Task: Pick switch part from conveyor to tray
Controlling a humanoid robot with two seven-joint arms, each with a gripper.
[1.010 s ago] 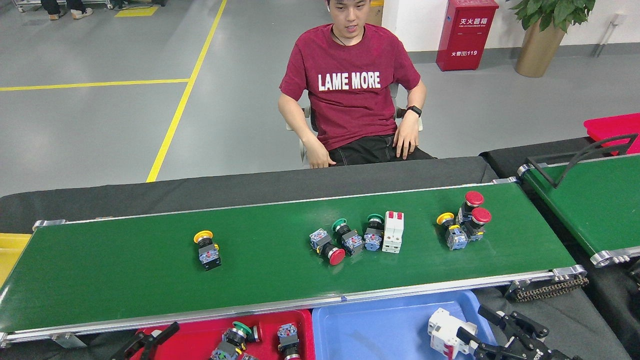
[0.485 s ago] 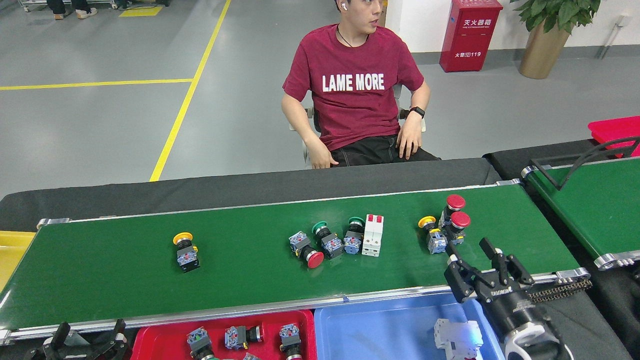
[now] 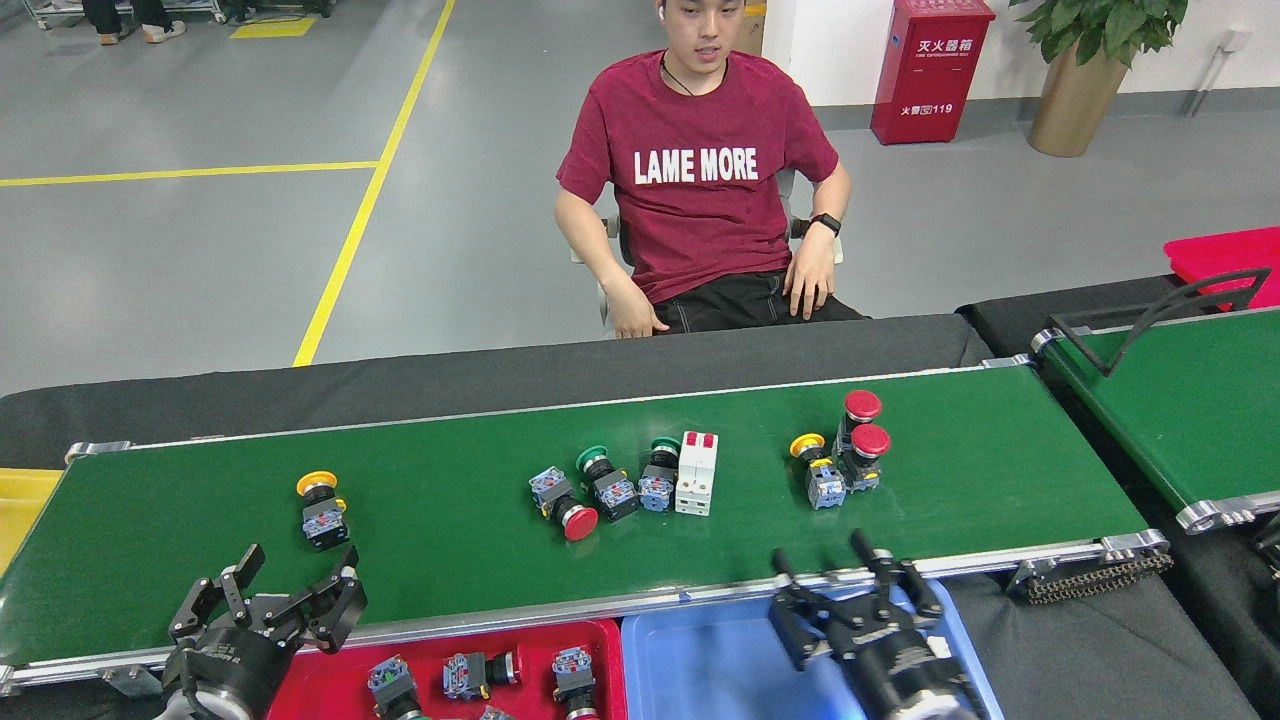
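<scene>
The conveyor runs across the middle and carries several switch parts. A yellow-capped one lies at the left. In the middle sit a red-capped one, two green-capped ones and a white breaker. Further right, a yellow-capped part rests against two red-capped ones. My left gripper is open over the belt's near edge, just below the left yellow part. My right gripper is open and empty over the blue tray.
A red tray beside the blue one holds several switch parts. A yellow bin sits at the far left. A second green belt with a black bracket is at the right. A person sits behind the conveyor.
The parts on the belt have drifted left. My left gripper moved forward from the bottom edge to the belt's near rail. My right gripper drew back from the belt to over the blue tray.
</scene>
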